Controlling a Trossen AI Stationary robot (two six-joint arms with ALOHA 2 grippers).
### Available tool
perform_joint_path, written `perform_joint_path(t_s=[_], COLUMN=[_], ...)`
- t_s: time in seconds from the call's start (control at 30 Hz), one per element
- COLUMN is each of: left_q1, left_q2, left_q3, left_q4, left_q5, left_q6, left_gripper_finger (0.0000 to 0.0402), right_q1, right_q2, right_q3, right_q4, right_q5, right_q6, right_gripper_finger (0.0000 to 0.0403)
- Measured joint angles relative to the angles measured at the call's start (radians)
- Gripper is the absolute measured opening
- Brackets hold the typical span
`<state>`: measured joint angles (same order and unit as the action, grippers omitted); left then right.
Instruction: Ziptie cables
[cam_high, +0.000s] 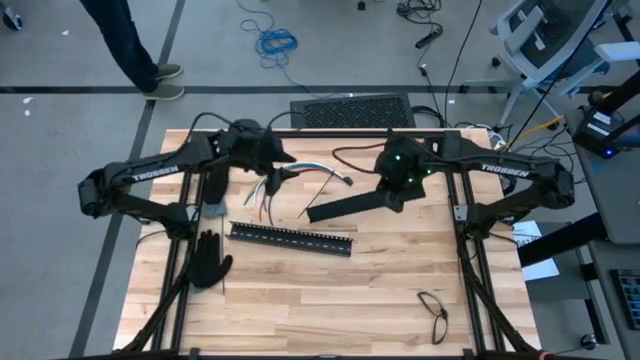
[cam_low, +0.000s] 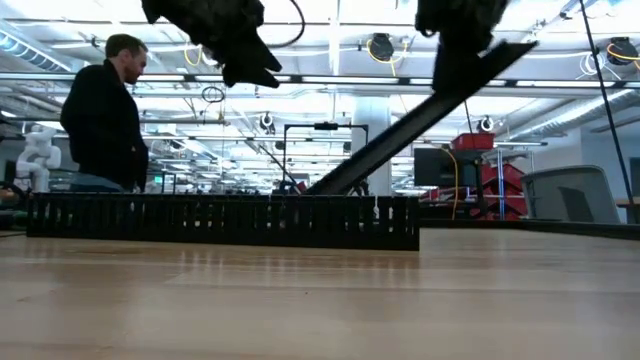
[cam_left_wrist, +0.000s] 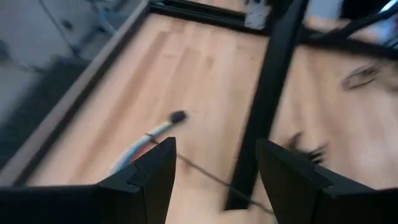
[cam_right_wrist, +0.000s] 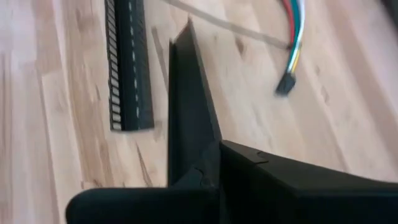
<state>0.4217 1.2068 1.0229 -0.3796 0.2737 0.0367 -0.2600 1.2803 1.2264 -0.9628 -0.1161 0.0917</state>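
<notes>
Centrally, the slotted bar lies flat on the wooden table and serves as landmark. Behind it, the cables lie on the boards; a ziptie is looped around them. The right gripper (fingers clamped together on a flat black bar) holds that bar tilted, its low end near the landmark's far side. The left gripper, fingers apart and empty, hovers over the cables. Judged step: cables already bundled. Next calls for the left gripper to take the free end of the flat black bar. A glove lies beside the landmark's left end; a person stands in the workshop beyond.
</notes>
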Motion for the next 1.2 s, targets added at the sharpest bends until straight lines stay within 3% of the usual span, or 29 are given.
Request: perform_joint_path(t_s=[0.1, 0.3, 0.47, 0.6, 0.73, 0.83, 0.93, 1.07, 1.2], left_q1=[0.041, 0.056, 0.032, -0.01, -0.104, -0.16, -0.176, -0.175, -0.177], left_q2=[0.002, 0.07, 0.138, 0.15, 0.15, 0.156, 0.204, 0.291, 0.349], left_q3=[0.0, 0.0, 0.0, 0.0, -0.001, -0.024, -0.083, -0.121, -0.147], left_q4=[-0.008, 0.044, -0.025, -0.19, -0.345, -0.292, -0.148, -0.128, -0.003], left_q5=[0.102, 0.282, 0.298, 0.193, -0.075, -0.206, -0.219, -0.195, -0.185], left_q6=[-0.091, -0.115, -0.109, -0.001, 0.148, 0.211, 0.175, 0.106, 0.07], left_gripper_finger=[0.0219, 0.0219, 0.0219, 0.0219, 0.0219, 0.0219, 0.0219, 0.0219, 0.0218], right_q1=[0.0, 0.0, 0.01, 0.044, 0.046, 0.046, 0.047, 0.053, 0.06], right_q2=[0.018, 0.055, 0.078, 0.08, 0.073, 0.065, 0.065, 0.054, 0.042], right_q3=[0.063, 0.13, 0.101, -0.042, -0.184, -0.251, -0.268, -0.268, -0.268], right_q4=[0.002, 0.026, -0.039, -0.039, 0.003, 0.07, 0.097, 0.096, 0.104], right_q5=[0.014, 0.013, 0.016, 0.087, 0.086, 0.085, 0.084, 0.08, 0.061], right_q6=[-0.017, -0.041, -0.054, -0.091, -0.024, 0.016, 0.037, 0.062, 0.062], right_gripper_finger=[0.0001, 0.0001, 0.0001, 0.0001, 0.0, 0.0, 0.0, 0.0, 0.0])
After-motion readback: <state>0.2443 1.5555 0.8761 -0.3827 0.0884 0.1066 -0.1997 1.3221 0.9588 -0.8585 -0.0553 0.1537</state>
